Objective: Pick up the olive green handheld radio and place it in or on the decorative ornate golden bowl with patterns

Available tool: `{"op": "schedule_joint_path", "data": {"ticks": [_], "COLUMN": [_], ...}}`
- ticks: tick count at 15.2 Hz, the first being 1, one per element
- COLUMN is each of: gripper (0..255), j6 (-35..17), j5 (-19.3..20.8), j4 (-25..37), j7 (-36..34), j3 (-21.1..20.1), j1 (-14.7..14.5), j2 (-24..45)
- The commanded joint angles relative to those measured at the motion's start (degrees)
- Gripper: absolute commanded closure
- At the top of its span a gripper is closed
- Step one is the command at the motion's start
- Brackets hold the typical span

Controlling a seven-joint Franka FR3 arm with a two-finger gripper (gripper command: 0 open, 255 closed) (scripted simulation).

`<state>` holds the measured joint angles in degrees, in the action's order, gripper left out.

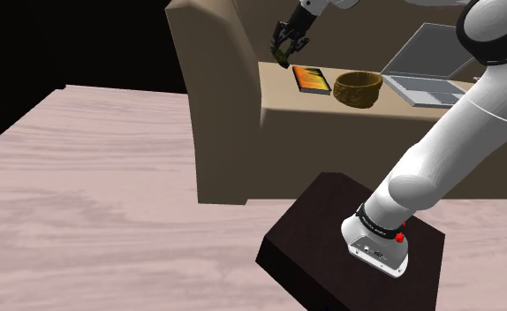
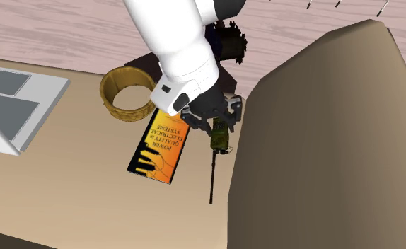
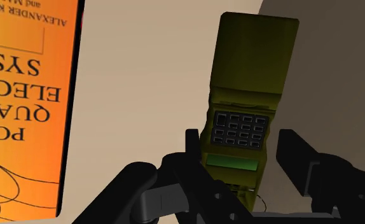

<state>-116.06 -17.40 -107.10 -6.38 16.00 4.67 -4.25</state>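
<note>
While the book reads "POWER QUALITY", the gripper grips the radio, fingers closed on it.

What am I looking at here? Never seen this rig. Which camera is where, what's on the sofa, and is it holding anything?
This is a simulator's render of one white Franka arm mounted on a dark box stand. The shoulder view looks from beside the stand. The second exterior view looks down on the sofa seat from above. The wrist view looks along the gripper.

On the seat of a beige-brown sofa lie an open laptop, a golden patterned bowl and an orange book, and above the seat is an olive green handheld radio with a long thin antenna.

The black fingers stand on either side of the radio and hold it clear of the seat.
</note>
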Motion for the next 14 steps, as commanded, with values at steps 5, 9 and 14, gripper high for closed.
{"op": "schedule_joint_path", "data": {"ticks": [5,9,14], "gripper": [255,255,255], "j6": [4.5,7.5,11.4], "j5": [0.6,0.7,0.8], "j4": [4.8,8.2,12.9], "j7": [-1.3,-2.1,-3.0], "j3": [0.1,0.2,0.4], "j1": [0.1,0.2,0.3], "j2": [0.1,0.5,1.2]}}
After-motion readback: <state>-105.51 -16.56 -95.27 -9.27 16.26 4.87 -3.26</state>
